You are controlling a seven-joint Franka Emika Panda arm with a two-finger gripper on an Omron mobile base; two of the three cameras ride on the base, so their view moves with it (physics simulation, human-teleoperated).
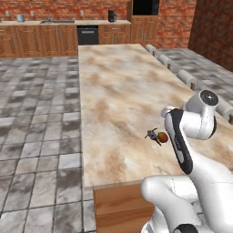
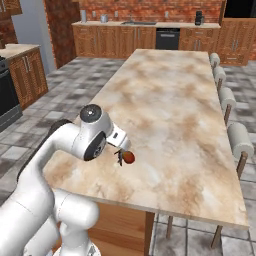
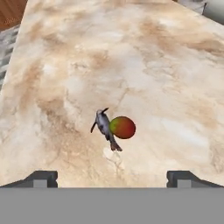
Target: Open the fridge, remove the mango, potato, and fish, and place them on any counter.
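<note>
- Arm pose: the white arm rises from the lower right of the left base view, bends at a round joint over the near end of the desk (image 1: pixel 123 91), and its forearm slants down towards the desk top.
- In the right base view the same arm climbs from the lower left, and its round joint partly covers the spot at 9 o'clock of the mango (image 2: pixel 129 158).
- Fingers (image 3: pixel 112 177): two dark tips stand far apart at the bottom of the hand view, one at 7 o'clock and one at 5 o'clock, with nothing between them. They hang above the desk and touch nothing.
- Camera on the hand looks down at the marbled top, with mango and fish near the middle of its picture.
- Count of mangoes: one, red-orange with a green patch (image 3: pixel 122 127), lying on the desk near its close end.
- Count of fish: one, slim and dark grey (image 3: pixel 104 127), lying on the desk at 9 o'clock of the mango in the hand view. The two touch or nearly touch; I cannot tell which.
- In the left base view the fish (image 1: pixel 152 135) again lies at 9 o'clock of the mango (image 1: pixel 162 137), both just beside the forearm.
- Stools: four pale padded ones (image 2: pixel 239 139) stand in a row along the desk's far long side in the right base view.
</note>
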